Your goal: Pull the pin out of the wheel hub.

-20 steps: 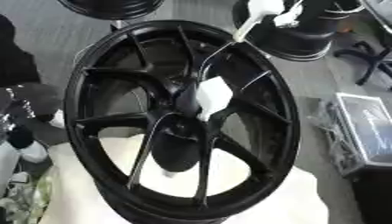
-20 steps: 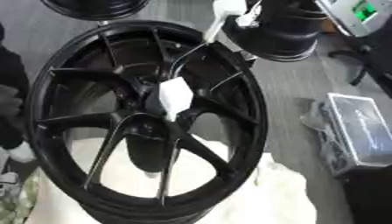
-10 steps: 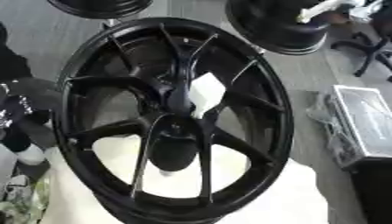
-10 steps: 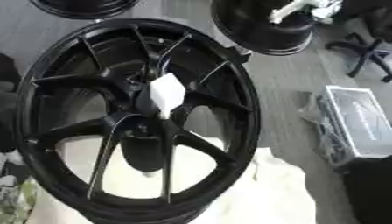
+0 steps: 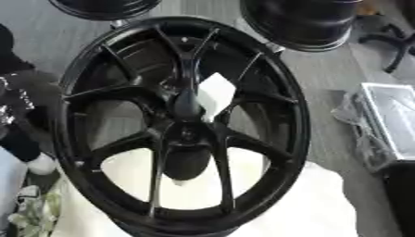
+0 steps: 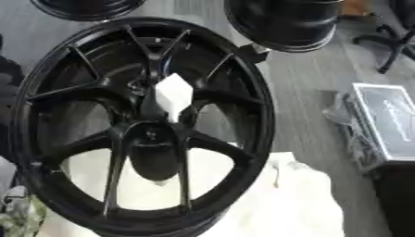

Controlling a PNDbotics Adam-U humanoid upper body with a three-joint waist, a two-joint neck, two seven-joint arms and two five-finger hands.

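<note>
A big black spoked wheel (image 5: pixel 275 88) lies flat and fills the middle of both eye views. A white, blocky pin (image 5: pixel 215 95) stands out of the wheel just above and right of its hub (image 5: pixel 188 132), tilted toward the upper right. Nothing touches the pin. At the left edge is a dark shape with pale patches (image 5: pixel 20 106), which may be my left arm; no hand can be made out on it. My right hand shows in neither view.
The wheel rests on white padding (image 5: pixel 312 208). Two more black wheels (image 5: pixel 304 23) (image 5: pixel 105 7) stand at the far edge. A plastic-wrapped grey box (image 6: pixel 389 122) lies on the grey floor to the right, and a chair base (image 6: pixel 389 39) stands at top right.
The whole picture has shifted, so the camera moved. A white shape with a thin line, up at the top right earlier, slid right and is gone. The pin sits as before.
</note>
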